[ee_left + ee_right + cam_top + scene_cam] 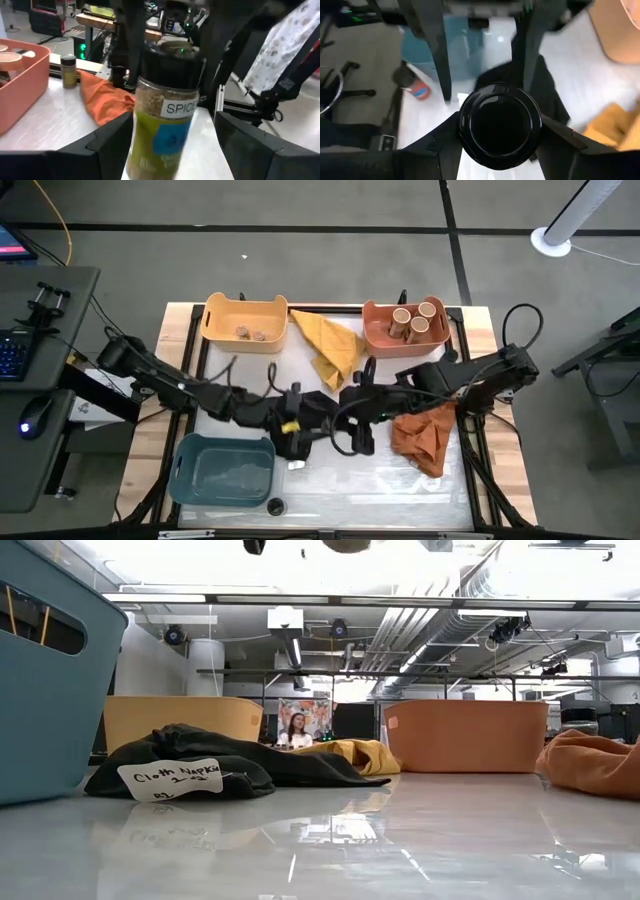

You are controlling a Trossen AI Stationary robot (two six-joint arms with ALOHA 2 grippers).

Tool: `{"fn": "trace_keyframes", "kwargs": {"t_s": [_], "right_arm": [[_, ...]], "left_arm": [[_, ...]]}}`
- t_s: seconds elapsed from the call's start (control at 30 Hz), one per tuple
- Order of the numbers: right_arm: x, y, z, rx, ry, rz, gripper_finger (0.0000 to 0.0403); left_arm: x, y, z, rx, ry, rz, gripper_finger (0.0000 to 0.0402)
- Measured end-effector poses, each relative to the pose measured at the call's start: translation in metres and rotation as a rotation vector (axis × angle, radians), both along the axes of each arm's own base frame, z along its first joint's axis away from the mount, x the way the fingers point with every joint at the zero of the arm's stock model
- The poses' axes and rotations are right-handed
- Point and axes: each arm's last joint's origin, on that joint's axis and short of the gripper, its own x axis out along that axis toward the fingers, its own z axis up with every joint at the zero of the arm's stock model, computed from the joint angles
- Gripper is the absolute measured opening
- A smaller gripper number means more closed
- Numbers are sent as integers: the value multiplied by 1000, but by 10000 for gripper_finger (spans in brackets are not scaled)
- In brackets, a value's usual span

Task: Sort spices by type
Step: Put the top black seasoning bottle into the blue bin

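Passing quickly over the blue bin (220, 470), the yellow bin (243, 320) and the salmon bin (385, 330), the last one keeping three tan-lidded jars (418, 318). Reading on the black cloth (200, 765) a white tag (170, 779), handwritten "Cloth Napkin".

Coming then to the dark-lidded spice jar (167, 125), hanging above the middle of the table, between both arms. Gripping it at the lid with the right gripper (500, 130), fingers closed on both sides. Keeping the left gripper (172, 145) spread around the body, with a gap on one side.

Judging it light, rigid and smooth, so probably slipping when pinched on the glossy label; taking it by the lid or squarely at mid-body seeming safer. Reading "SPICE" on the label, the smaller print below being too blurred.
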Motion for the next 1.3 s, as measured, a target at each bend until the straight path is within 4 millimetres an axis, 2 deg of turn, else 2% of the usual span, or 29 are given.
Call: {"fn": "trace_keyframes", "kwargs": {"t_s": [0.2,0.33,0.47,0.57,0.7,0.83,0.93,1.07,1.17,1.3], "right_arm": [[1,9,4,58,-37,69,198],[1,11,4,58,-42,69,198],[2,9,5,59,-50,60,198],[3,5,4,56,-51,46,198],[5,2,5,72,-61,20,214],[7,1,6,73,-78,3,225],[9,-1,8,78,-100,-5,225],[8,-4,15,102,-111,-53,226],[4,-7,22,75,-112,-96,227],[4,-11,27,15,-143,-172,228]], "left_arm": [[25,-24,-6,39,19,32,269],[36,-24,-1,35,2,36,269],[36,-20,4,62,28,24,264],[29,-16,10,90,92,24,235],[16,-10,18,118,154,29,165],[11,-5,24,157,144,24,101],[5,-2,27,186,170,18,97],[-14,5,26,221,315,22,97],[-34,7,24,221,402,28,95],[-73,1,18,121,358,71,94]]}}
